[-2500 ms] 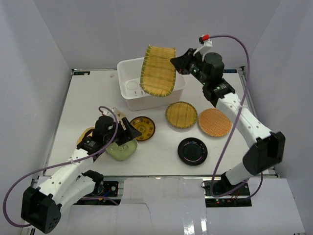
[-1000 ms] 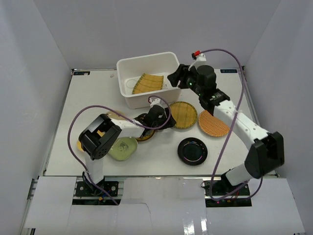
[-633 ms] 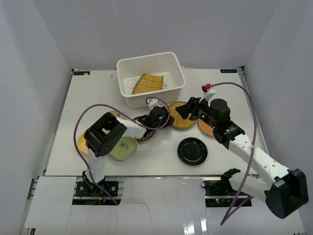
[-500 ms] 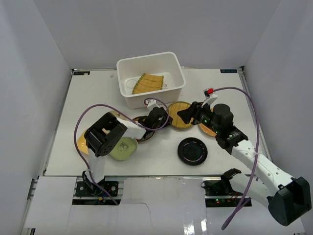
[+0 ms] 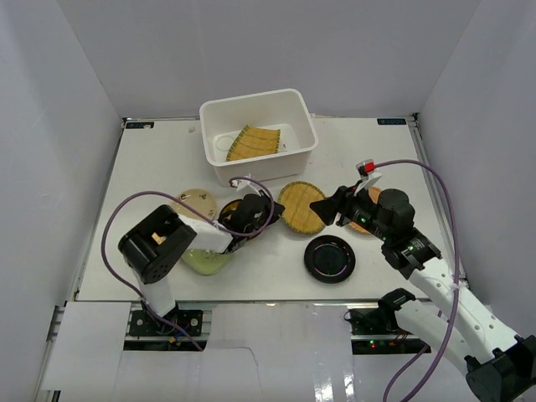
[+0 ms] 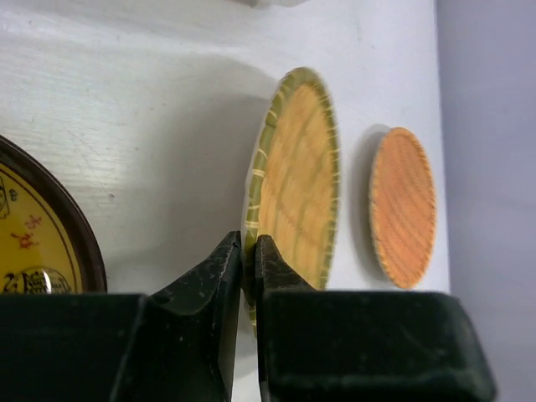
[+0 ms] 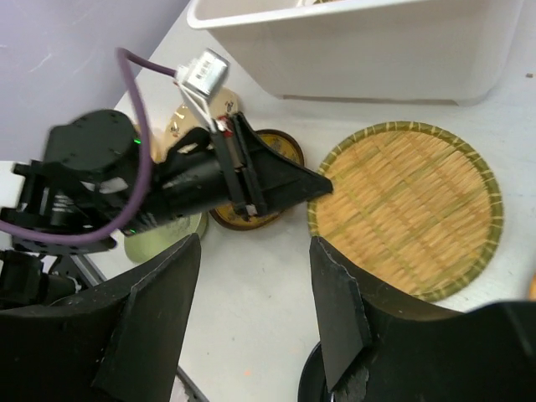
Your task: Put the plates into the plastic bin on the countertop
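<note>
The white plastic bin (image 5: 213, 117) stands at the back of the countertop (image 5: 159, 167) with a rectangular bamboo tray (image 5: 254, 142) lying inside. My left gripper (image 5: 274, 209) (image 6: 249, 264) is shut on the left rim of a round green-rimmed woven plate (image 5: 301, 208) (image 6: 297, 180) (image 7: 410, 205). My right gripper (image 5: 329, 207) (image 7: 260, 306) hovers open just right of that plate, holding nothing. An orange woven plate (image 6: 404, 205) lies beyond it, mostly hidden by the right arm in the top view.
A gold patterned plate (image 5: 234, 224) (image 6: 33, 251) lies under the left wrist. A pale green dish (image 5: 205, 261) and a beige plate (image 5: 194, 201) sit at the left. A glossy black plate (image 5: 329, 257) lies near the front. The bin's wall (image 7: 360, 50) is close behind.
My left jaws have closed on the round woven plate's rim and drawn it slightly left. The right arm has pulled back from the bin after dropping the bamboo tray, coming down beside that plate.
</note>
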